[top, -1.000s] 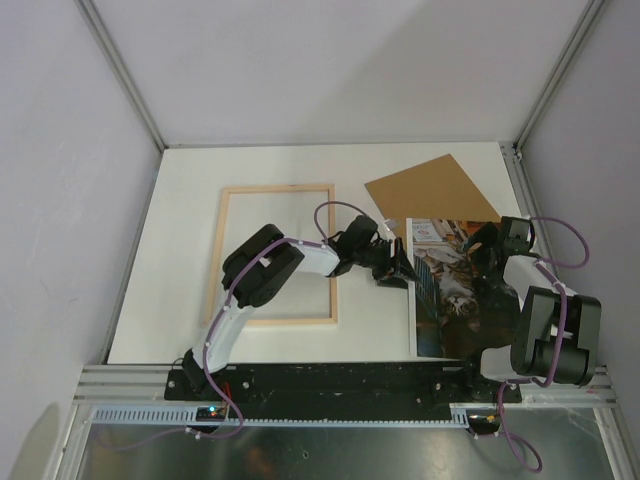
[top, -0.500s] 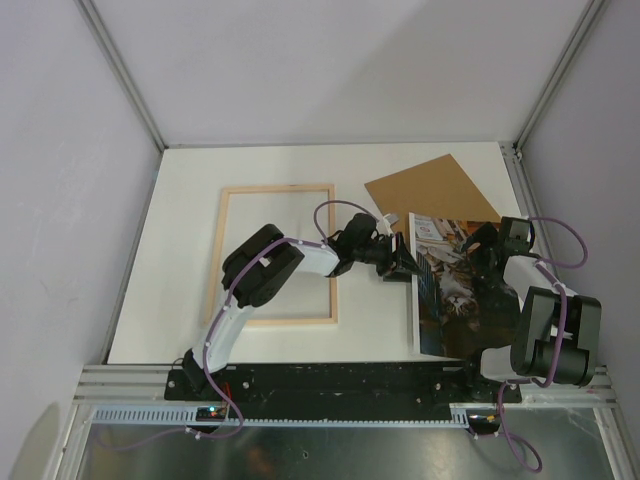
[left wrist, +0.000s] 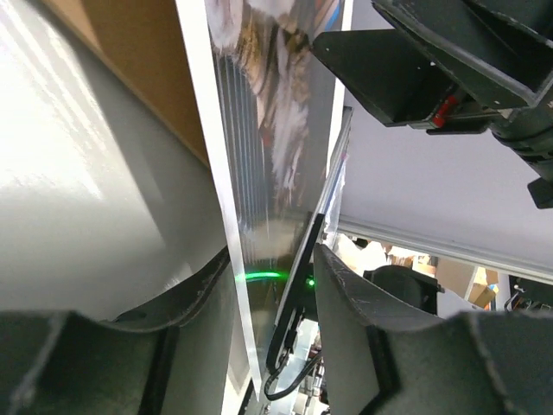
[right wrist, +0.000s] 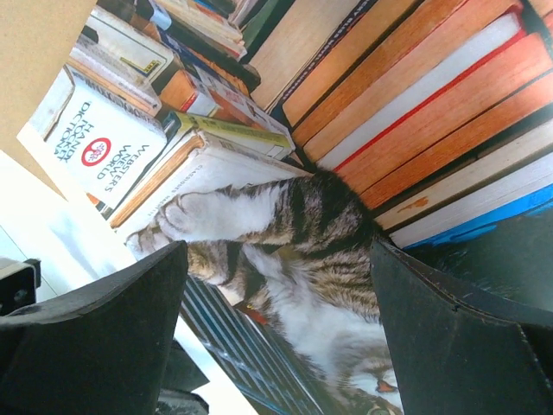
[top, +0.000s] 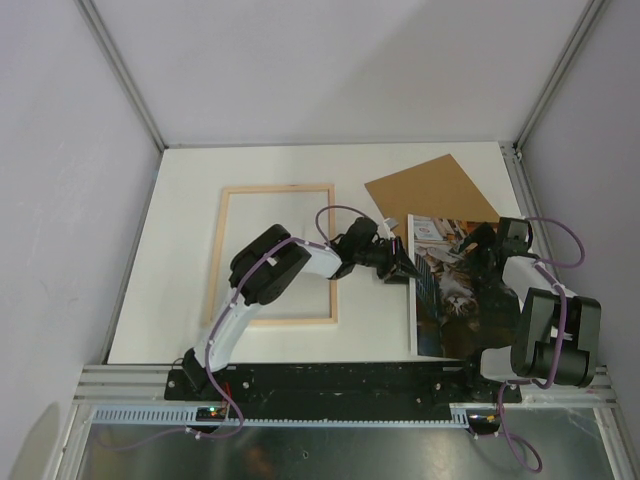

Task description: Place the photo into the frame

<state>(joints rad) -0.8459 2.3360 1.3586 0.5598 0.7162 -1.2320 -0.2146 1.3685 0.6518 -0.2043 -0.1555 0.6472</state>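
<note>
Your photo [top: 455, 300] sits at the right side of the worktop [top: 330, 165], running back from the near edge. Its far end is over the near part of the brown backing board [top: 430, 190], which lies toward the far right corner. The print is outside the frame [top: 215, 255]. The frame lies flat, pale wood side up, left of the middle of the worktop and apart from the photo.

Your left gripper [top: 404, 268] is at the photo's left edge. In the left wrist view, the white border of the print runs down between the two fingers [left wrist: 341, 298]. They stand apart on either side of it, with room between them, so they are not pinched onto the sheet. That edge looks lifted a little off the worktop (the grazing angle makes it hard to be sure). The left arm reaches across the frame's right rail to get there.

Your right gripper [right wrist: 276, 259] is above the far half of the photo with its fingers spread wide. The cat's paws and striped body show between them, with the book spines around. You cannot tell from these views whether its fingertips touch the print.
</note>
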